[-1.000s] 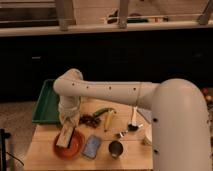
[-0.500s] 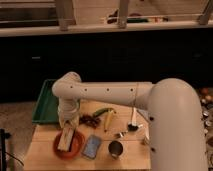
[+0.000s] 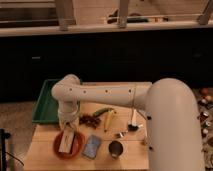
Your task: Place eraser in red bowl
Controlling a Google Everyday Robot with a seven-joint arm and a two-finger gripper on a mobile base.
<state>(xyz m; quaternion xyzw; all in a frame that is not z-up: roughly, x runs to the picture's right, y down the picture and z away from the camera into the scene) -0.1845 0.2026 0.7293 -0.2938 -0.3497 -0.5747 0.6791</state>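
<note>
The red bowl (image 3: 79,148) sits on the wooden table near its front left corner. My gripper (image 3: 67,131) hangs from the white arm, which reaches in from the right, and it is right over the bowl. A pale tan oblong block, the eraser (image 3: 66,143), is inside the bowl directly under the gripper. Whether the gripper still holds it does not show.
A blue-grey flat pad (image 3: 92,146) lies just right of the bowl, with a steel cup (image 3: 116,148) beyond it. A green tray (image 3: 46,102) is at the back left. A dark red cluster (image 3: 89,120), a green and yellow vegetable (image 3: 106,116) and small items (image 3: 133,126) lie mid-table.
The arm has sunk a little and shifted slightly left, bringing the gripper and the eraser lower into the red bowl.
</note>
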